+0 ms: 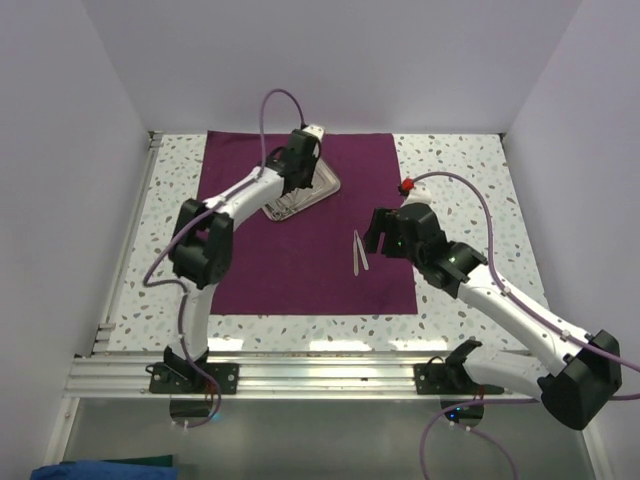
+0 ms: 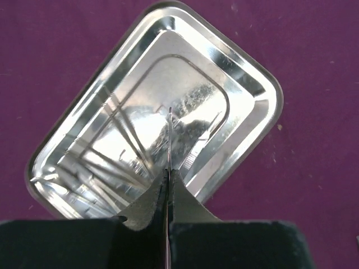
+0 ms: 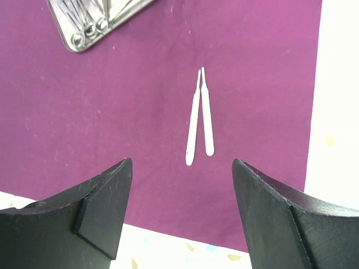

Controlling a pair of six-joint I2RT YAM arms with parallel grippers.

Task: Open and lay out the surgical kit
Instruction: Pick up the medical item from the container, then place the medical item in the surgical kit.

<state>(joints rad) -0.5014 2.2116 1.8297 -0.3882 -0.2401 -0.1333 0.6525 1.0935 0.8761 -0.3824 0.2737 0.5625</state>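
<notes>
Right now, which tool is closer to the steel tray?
Left. The left tool hangs directly over the tray, shut on a thin instrument; the right tool is open, off beside the two scalpel handles.

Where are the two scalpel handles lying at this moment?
In the top view the two scalpel handles lie on the purple cloth, right of the steel tray, just left of the open right gripper.

Two scalpel handles lie on the purple cloth (image 3: 112,112) just ahead of wide-apart jaws (tray corner (image 3: 66,35) top left).
</notes>
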